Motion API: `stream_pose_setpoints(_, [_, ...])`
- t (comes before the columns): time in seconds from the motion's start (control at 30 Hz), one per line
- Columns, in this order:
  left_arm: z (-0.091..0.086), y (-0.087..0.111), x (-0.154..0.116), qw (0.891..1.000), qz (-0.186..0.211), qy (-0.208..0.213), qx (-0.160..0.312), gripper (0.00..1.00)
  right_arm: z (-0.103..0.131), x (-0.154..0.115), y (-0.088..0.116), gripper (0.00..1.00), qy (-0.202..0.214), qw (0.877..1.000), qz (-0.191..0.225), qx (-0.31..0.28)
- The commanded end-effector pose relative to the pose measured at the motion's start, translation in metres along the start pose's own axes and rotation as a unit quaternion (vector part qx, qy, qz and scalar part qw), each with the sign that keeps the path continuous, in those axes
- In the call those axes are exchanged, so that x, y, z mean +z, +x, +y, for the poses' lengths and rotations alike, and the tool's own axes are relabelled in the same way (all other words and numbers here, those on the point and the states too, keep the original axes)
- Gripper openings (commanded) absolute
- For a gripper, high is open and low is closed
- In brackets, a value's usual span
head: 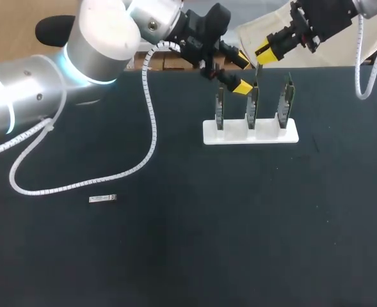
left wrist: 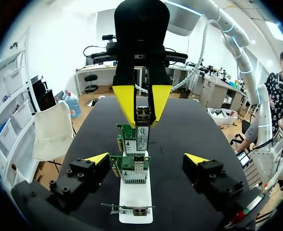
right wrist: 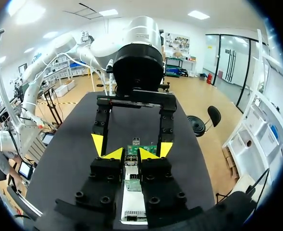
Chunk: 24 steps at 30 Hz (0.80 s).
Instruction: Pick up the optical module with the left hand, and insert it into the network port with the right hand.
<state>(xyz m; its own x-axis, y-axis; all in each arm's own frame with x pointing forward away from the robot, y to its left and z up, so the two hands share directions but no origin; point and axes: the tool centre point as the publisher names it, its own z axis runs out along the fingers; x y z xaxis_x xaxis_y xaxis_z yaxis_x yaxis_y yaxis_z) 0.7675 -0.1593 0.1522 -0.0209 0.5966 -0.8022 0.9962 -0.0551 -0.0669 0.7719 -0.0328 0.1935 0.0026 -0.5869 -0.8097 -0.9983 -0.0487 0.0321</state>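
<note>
Our right gripper (head: pixel 264 54) is clamped on the module (left wrist: pixel 142 120), holding it upright just above the middle card (head: pixel 253 105) of the stand (head: pixel 239 135), at one o'clock from the table's middle. Our left gripper (head: pixel 240 73) hangs at ten o'clock of that card, fingers well apart and holding nothing. We judge the module should be squared to the port before we ease it down, with no side push that could tip the card. The port is hidden behind module and fingers, so we cannot tell whether the tip has entered. A silver piece (head: pixel 103 199) at eight o'clock is too small to identify.
</note>
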Motion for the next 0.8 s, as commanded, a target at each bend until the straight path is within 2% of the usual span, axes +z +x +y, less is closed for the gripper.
stream_pose_setpoints(0.03, [0.0018,-0.0013,0.0003,1.000,0.003,0.002,-0.001,1.00,0.0019,0.0008,0.0004,0.00,0.003,1.000,0.005,-0.003])
stream_pose_setpoints(0.8, [0.0018,-0.0013,0.0003,1.000,0.003,0.002,-0.001,1.00,0.0005,0.0098,0.0078,0.00,0.004,1.000,0.020,-0.007])
